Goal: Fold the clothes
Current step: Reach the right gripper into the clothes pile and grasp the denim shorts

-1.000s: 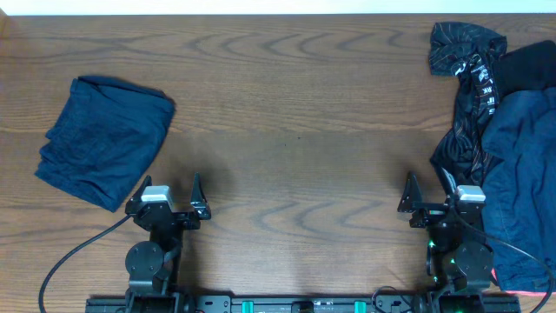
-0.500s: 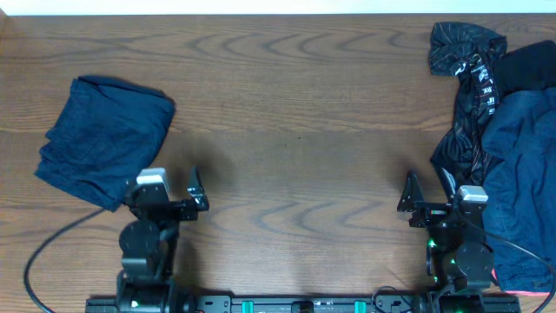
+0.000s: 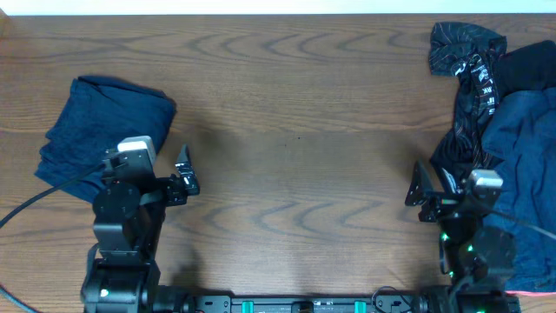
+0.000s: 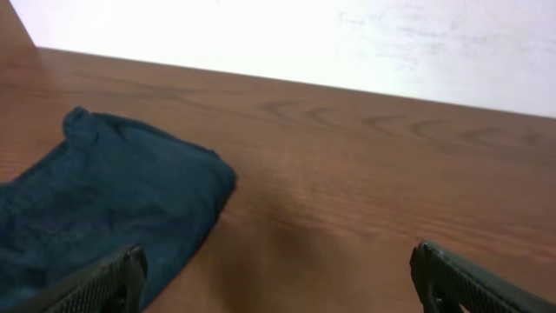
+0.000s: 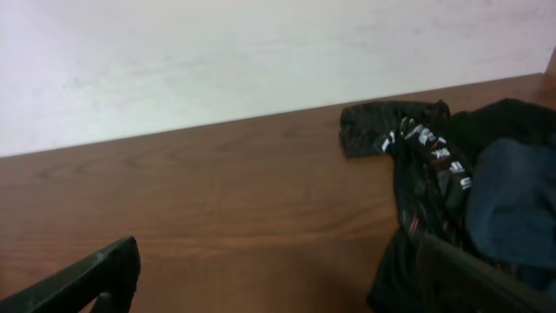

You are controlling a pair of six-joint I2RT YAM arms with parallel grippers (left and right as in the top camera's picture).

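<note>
Table (image 3: pixel 295 130): brown wood grain is showing across the whole middle stretch, with cloth lying only towards its left and right edges.
Folded garment (image 3: pixel 95 130): a dark navy bundle is lying near the left edge, its corners roughly squared and its surface a little rumpled.
Left gripper (image 4: pixel 278 278): the jaws are standing spread wide and gripping nothing. From above, one finger is showing over bare wood and the other is overlapping the near right side of the folded garment. It is not touching.
Unfolded pile: this is heaping up along the right edge, from the far corner down to the near one.
Black printed garment (image 3: pixel 469 61): it is lying crumpled at the far end of the pile, its pale print trailing down the pile's inner side.
Navy trousers (image 3: pixel 521 174): they are sprawling over the near part of the pile.
Coral-red garment (image 3: pixel 521 291): only a thin sliver is peeking out at the near right corner.
Right gripper (image 5: pixel 278 278): the jaws are gaping wide with nothing between them, just beside the pile's inner side.
Wall (image 4: pixel 347 35): a pale surface is rising behind the far edge.
</note>
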